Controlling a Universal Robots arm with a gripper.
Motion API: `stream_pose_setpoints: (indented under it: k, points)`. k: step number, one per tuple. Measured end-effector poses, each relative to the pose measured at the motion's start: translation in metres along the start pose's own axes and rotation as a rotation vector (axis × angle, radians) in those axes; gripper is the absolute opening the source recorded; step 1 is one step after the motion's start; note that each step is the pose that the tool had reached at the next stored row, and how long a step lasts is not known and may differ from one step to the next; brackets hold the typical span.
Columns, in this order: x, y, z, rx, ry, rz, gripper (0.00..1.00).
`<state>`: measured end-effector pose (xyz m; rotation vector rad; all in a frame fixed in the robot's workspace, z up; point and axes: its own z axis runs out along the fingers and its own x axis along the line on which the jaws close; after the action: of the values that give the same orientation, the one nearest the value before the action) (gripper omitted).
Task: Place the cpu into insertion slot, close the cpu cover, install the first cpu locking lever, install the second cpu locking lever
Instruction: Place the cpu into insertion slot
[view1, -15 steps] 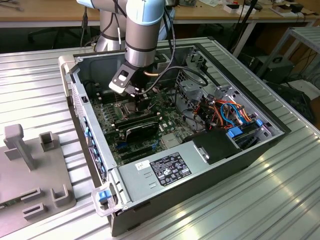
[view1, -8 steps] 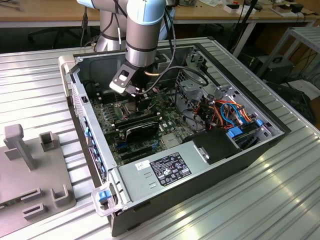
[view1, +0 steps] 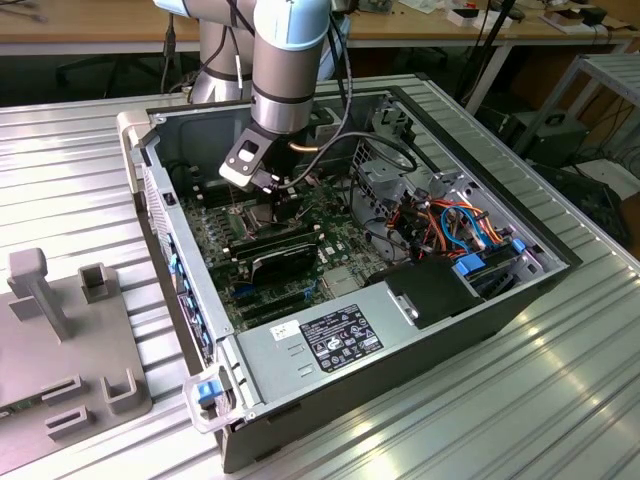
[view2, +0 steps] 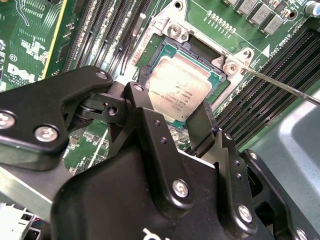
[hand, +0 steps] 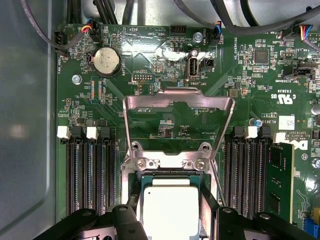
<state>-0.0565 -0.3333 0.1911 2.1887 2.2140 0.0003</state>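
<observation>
One chip, one socket: the tool sits straight above both, and the lid is out of the way.
Black robot gripper (view2: 175, 100) straddles the small flat square cpu with the dull silvery-tan metal face (hand: 170, 205). The chip lies square to the dark grey-black square insertion slot with the shiny metal rim (view2: 197, 50) and looks level and down in it — directly under the tool, with no sideways offset. I cannot tell whether the gripper is clamping the chip or has let it go. The thin silvery metal cpu cover frame with the large square window (hand: 210, 101) is swung open past its hinged edge, on the far side of the socket from the gripper body and clear of the chip. A thin metal lever rod (view2: 280, 85) runs off one socket corner — unlatched, by the look of it.
</observation>
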Motion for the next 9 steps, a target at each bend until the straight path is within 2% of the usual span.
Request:
stream_pose_setpoints:
  k: [5, 6, 7, 9]
  points:
    - [-0.0004, -0.0001, -0.0003, 0.0003, -0.0021, 0.0, 0.56]
    - [-0.0008, -0.0004, -0.0002, 0.0004, -0.0008, 0.0, 0.56]
    - [-0.0008, -0.0005, -0.0001, 0.0004, -0.0008, 0.0, 0.6]
    - [-0.0008, -0.0005, -0.0001, 0.0005, -0.0008, 0.0, 0.6]
